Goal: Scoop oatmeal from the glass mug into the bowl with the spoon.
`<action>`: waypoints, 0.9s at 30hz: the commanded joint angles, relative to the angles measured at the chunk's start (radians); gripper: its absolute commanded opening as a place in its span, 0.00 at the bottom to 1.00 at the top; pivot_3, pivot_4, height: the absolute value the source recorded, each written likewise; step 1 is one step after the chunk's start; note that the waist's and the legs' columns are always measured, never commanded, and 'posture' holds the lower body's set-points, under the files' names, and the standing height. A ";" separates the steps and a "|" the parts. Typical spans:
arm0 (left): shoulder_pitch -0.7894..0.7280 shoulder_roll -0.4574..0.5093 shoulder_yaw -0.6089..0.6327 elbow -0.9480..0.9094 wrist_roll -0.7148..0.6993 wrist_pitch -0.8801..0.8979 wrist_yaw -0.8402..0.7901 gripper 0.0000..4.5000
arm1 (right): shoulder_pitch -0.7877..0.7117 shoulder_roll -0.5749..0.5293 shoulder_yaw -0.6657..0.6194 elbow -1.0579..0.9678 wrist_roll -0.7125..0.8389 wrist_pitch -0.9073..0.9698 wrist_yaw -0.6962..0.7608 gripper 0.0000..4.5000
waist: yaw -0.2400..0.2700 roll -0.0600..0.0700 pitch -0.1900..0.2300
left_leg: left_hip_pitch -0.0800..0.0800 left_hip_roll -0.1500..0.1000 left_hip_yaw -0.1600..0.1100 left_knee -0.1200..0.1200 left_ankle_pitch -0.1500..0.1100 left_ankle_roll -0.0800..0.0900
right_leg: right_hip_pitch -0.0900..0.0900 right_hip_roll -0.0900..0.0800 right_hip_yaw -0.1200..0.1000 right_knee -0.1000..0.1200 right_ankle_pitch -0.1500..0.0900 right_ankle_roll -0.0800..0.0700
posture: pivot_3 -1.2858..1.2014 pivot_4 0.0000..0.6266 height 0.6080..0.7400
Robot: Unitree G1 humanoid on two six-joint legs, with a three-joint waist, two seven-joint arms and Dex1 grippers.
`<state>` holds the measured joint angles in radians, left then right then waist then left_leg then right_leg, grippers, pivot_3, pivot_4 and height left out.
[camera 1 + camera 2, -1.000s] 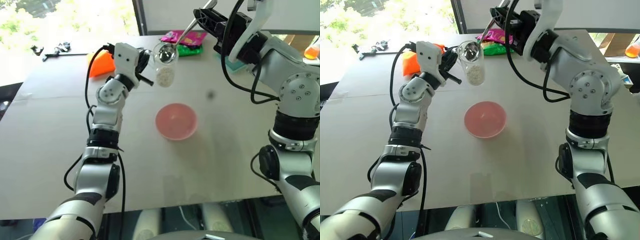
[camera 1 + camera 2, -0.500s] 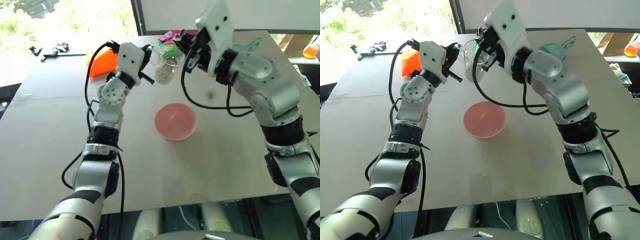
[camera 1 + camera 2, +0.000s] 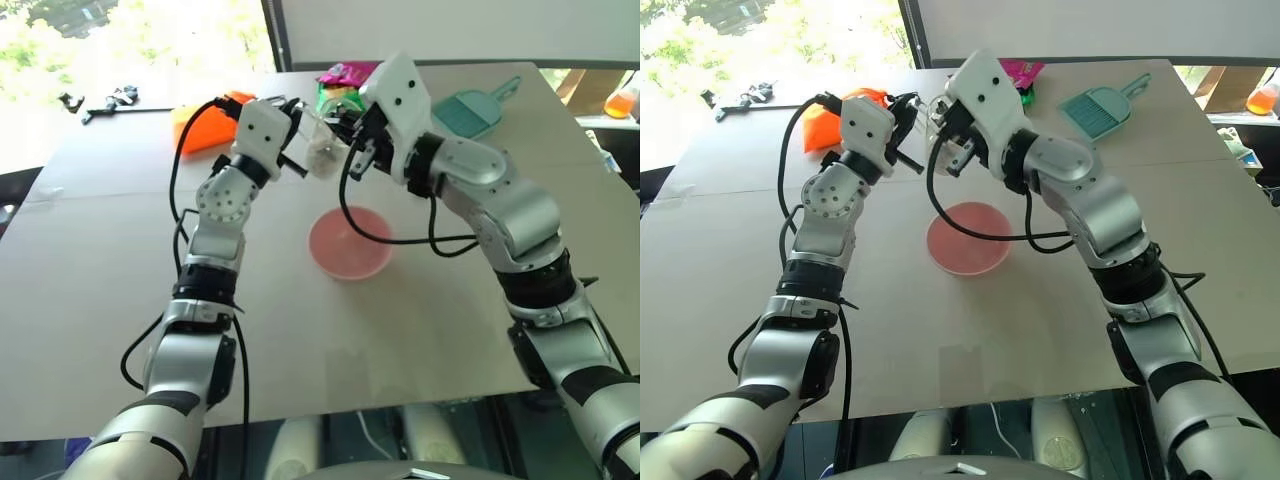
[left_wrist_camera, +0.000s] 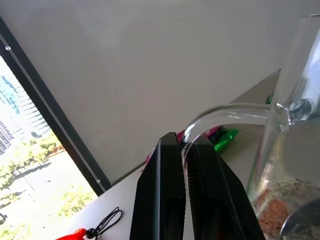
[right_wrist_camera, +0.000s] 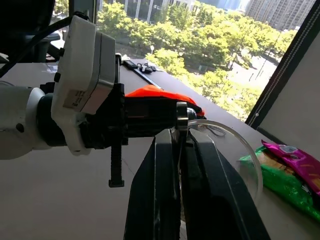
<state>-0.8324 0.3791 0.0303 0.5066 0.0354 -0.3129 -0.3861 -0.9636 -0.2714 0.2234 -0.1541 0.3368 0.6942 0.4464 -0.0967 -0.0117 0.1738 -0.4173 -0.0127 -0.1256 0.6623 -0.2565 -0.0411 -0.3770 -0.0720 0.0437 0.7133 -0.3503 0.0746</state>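
Above the table [image 3: 100, 260], right gripper [image 3: 352, 150] now lower, at glass mug [image 3: 322, 148]

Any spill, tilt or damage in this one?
Nothing stands out. The left claw holds the mug by its handle above the table; oatmeal sits inside it. The pink bowl is upright, with no stray grains visible around it.

Both arms: silver-grey segmented shells with black joint bands and round joint caps bearing ringed screws. Black cables loop outside each forearm. White boxy wrist housings; the left one [image 5: 80, 80] carries a small label. Gripper fingers [image 4: 165, 195] black, flat, paired.
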 commanded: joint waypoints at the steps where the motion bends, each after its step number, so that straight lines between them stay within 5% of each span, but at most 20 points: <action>1: -0.006 0.011 0.020 -0.058 -0.014 -0.035 0.016 0.01 | -0.004 0.058 -0.105 -0.053 0.099 0.114 -0.033 0.00 | -0.001 0.000 0.000 | 0.000 0.000 0.000 0.000 0.000 0.000 | 0.000 0.000 0.000 0.000 0.000 0.000 | 0.52 0.24 1.00; 11: -0.002 0.015 0.034 -0.002 -0.033 -0.027 0.008 0.01 | -0.085 0.142 -0.334 -0.031 0.258 0.317 -0.137 0.00 | -0.002 0.000 0.000 | 0.000 0.000 0.000 0.001 0.000 0.000 | 0.000 0.000 0.000 0.001 0.000 0.000 | 0.52 0.24 1.00; 27: 0.002 0.010 0.027 0.002 -0.042 -0.018 0.000 0.01 | -0.107 0.166 -0.409 -0.027 0.315 0.379 -0.212 0.00 | -0.003 0.000 0.000 | 0.000 0.000 0.000 0.001 0.000 0.000 | 0.000 0.000 0.000 0.002 0.000 0.000 | 0.52 0.24 1.00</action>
<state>-0.8190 0.3854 0.0383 0.5366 0.0158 -0.3135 -0.3900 -1.0310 -0.1116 -0.1662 -0.1515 0.6145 1.0720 0.2359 -0.0995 -0.0116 0.1737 -0.4173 -0.0130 -0.1257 0.6631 -0.2565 -0.0411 -0.3772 -0.0721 0.0439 0.7149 -0.3503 0.0746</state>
